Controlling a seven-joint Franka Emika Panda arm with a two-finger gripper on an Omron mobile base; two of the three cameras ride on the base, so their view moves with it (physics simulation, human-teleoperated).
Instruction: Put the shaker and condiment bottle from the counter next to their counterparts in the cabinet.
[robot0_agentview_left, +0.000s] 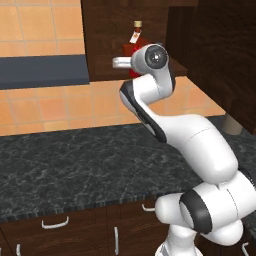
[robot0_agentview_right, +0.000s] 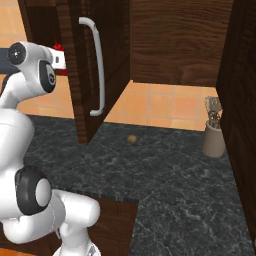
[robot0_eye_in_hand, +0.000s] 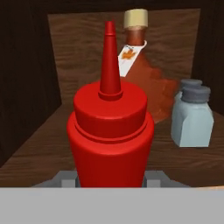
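1. condiment bottle (robot0_eye_in_hand: 110, 131): red, pointed nozzle up, upright, close in front of the hand camera, at the cabinet (robot0_eye_in_hand: 39, 78) with its wooden shelf; whether resting on the shelf or lifted cannot be told.
2. gripper (robot0_eye_in_hand: 111, 179): clenched on the condiment bottle, grey fingertips (robot0_eye_in_hand: 65, 178) showing at both sides of its lower body.
3. behind the bottle, toward the back wall: red-brown flask (robot0_eye_in_hand: 146, 83) with pale stopper and tagged neck, upright on the shelf.
4. right of the flask in the hand view: two pale blue shakers (robot0_eye_in_hand: 192, 118) with grey caps, one just behind the other, near the flask; apart from the red bottle.
5. left base view: arm (robot0_agentview_left: 200, 145) reaching up over the counter (robot0_agentview_left: 75, 160) toward the cabinet, flask visible past the wrist.
6. right base view: open cabinet door (robot0_agentview_right: 95, 65) with silver handle, utensil holder (robot0_agentview_right: 214, 135) far along the counter, small brown item (robot0_agentview_right: 131, 139) on the black top.
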